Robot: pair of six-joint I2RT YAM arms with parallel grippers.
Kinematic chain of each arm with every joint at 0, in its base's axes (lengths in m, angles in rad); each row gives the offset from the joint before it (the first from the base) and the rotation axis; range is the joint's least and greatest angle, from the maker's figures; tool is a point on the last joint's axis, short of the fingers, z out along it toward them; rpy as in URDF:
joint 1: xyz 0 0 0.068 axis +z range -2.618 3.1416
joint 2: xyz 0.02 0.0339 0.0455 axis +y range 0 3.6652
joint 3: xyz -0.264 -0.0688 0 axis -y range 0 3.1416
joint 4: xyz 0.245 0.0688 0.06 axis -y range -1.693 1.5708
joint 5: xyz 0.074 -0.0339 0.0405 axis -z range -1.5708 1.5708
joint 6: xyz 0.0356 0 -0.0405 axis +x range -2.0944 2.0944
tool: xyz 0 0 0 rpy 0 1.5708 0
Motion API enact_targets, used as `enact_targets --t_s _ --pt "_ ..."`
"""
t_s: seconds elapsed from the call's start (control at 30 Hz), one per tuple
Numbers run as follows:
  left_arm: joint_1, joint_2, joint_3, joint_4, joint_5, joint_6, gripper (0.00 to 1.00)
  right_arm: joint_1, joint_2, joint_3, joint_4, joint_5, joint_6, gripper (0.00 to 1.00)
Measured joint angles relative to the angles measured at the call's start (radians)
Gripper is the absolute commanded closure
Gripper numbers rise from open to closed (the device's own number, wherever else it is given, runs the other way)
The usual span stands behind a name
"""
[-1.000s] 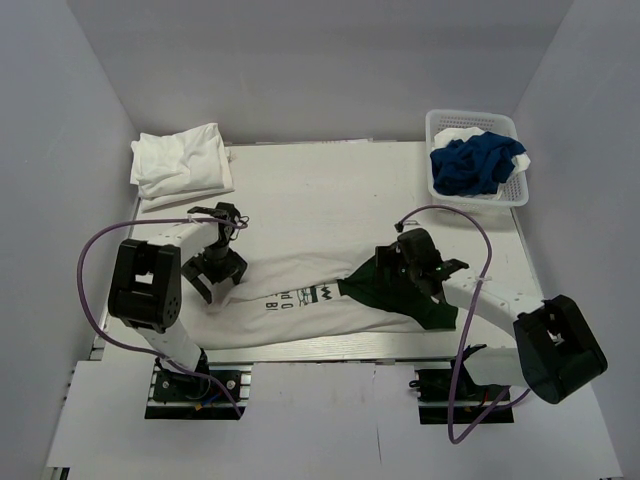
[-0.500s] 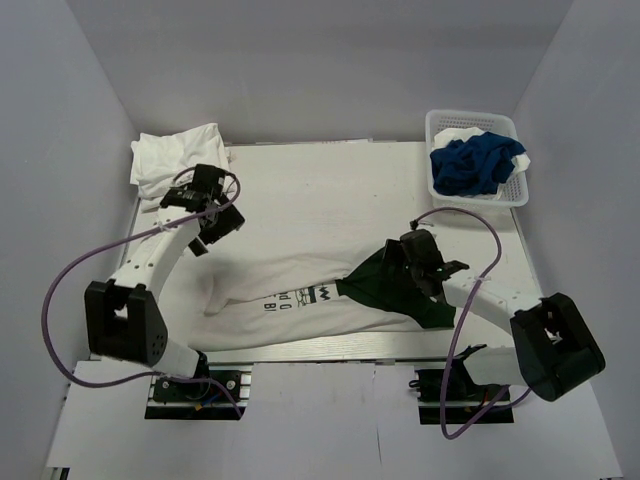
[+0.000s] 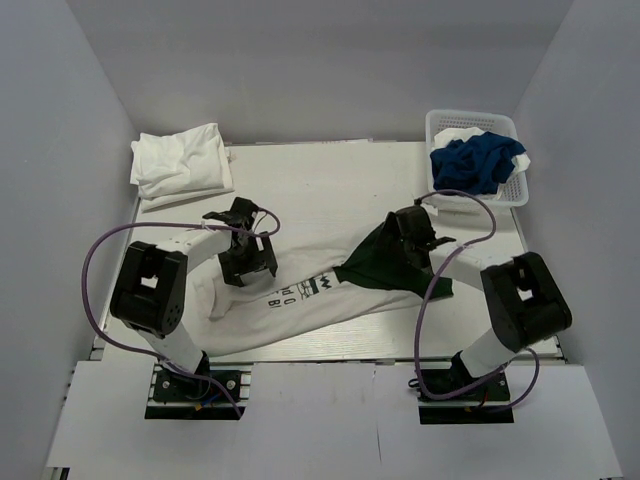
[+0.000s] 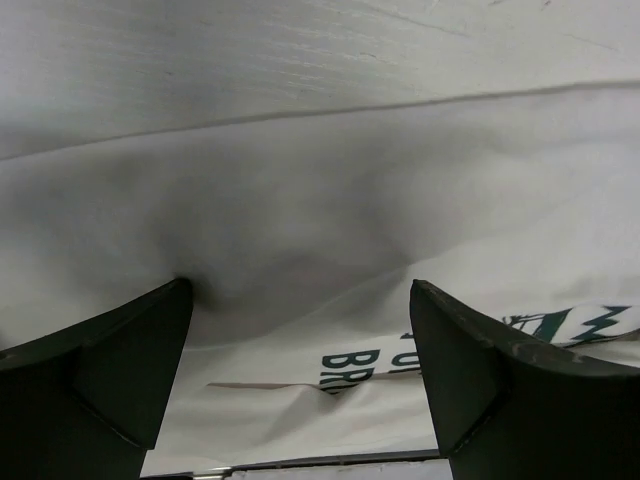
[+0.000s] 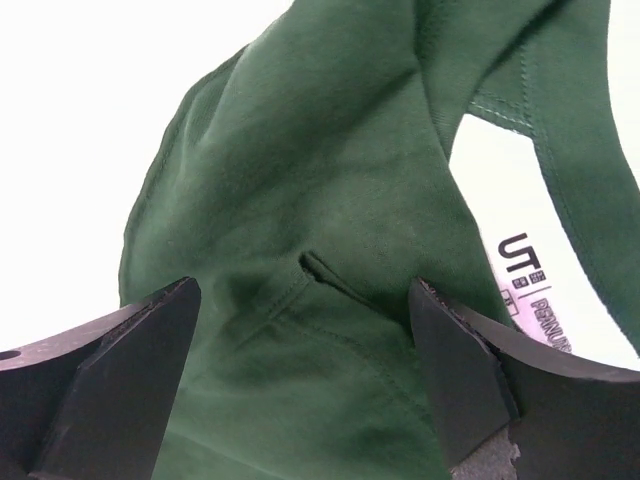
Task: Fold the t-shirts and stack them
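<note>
Low in the middle of the top view, flat on the table (image 3: 330,185): a white t-shirt with dark letters (image 3: 300,305). Left gripper (image 4: 300,295) just over its left part, fingers wide apart, holding nothing. At that shirt's right end, its bunched dark green part. Right gripper (image 5: 300,300) over the green cloth, fingers wide apart too, nothing between them. Far upper left, a pile of plain white t-shirts (image 3: 180,165). Far upper right, a blue t-shirt (image 3: 475,165) in a white basket (image 3: 437,125).

we see even, bright overhead light; wrist views blur near fingers, with a soft central shadow.
</note>
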Motion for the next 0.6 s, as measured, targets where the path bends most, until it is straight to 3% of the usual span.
enact_targets --t_s 0.13,0.33,0.47,0.6 --pt "-0.016 0.001 0.0 0.001 -0.016 0.004 0.01 -0.008 0.127 0.105 0.074 -0.008 0.002 0.1" --pt "-0.037 0.001 0.003 -0.026 -0.099 -0.037 0.01 -0.006 0.451 0.492 0.091 -0.057 -0.029 0.1" --pt "-0.041 0.001 0.016 -0.117 -0.189 -0.105 0.01 -0.005 0.594 0.692 0.089 -0.112 -0.07 0.1" --pt "-0.04 -0.007 0.075 -0.253 -0.293 -0.184 0.01 -0.003 0.633 0.763 0.077 -0.133 -0.146 0.1"
